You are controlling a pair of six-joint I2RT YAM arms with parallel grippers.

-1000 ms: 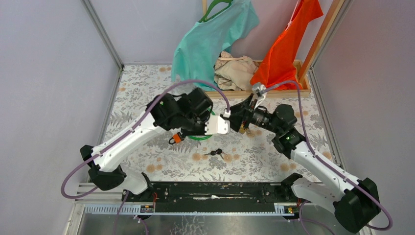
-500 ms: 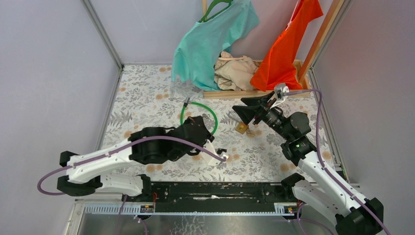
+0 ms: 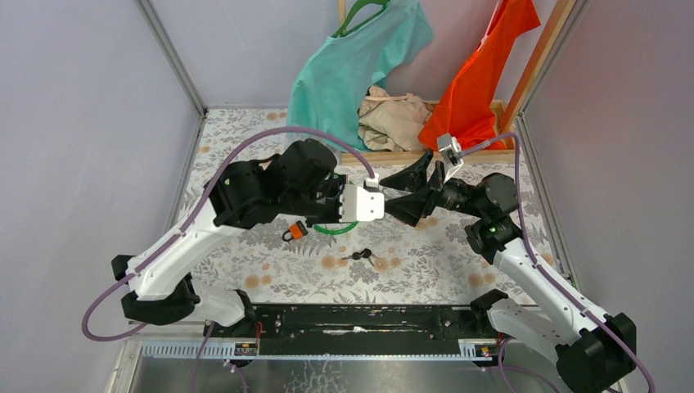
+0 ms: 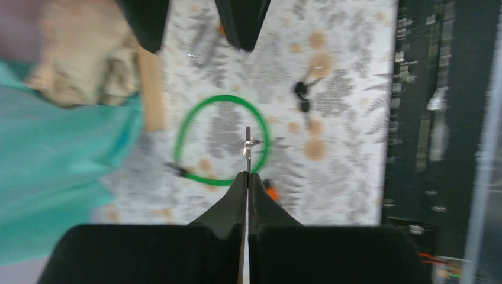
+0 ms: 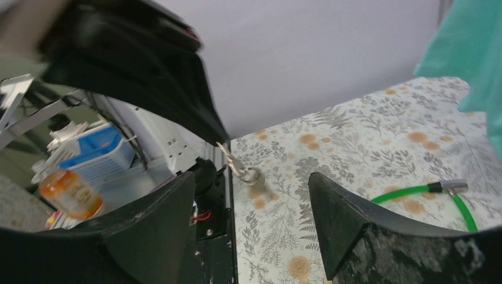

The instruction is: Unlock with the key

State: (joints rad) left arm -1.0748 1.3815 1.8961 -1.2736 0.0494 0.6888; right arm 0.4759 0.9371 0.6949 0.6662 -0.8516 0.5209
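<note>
Left tool (image 4: 247, 177) is pinched together on a thin silver key (image 4: 248, 142), which sticks out past the tips with its ring dangling. Facing it from the right is the right tool (image 5: 251, 177), jaws apart and gripping nothing. Underneath, on the flowered desk (image 3: 237, 147), lies the green cable lock (image 4: 220, 97). A black key bunch (image 3: 362, 256) lies nearer, slightly right.

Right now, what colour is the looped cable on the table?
The looped cable is green, clearest in the left wrist view.
</note>
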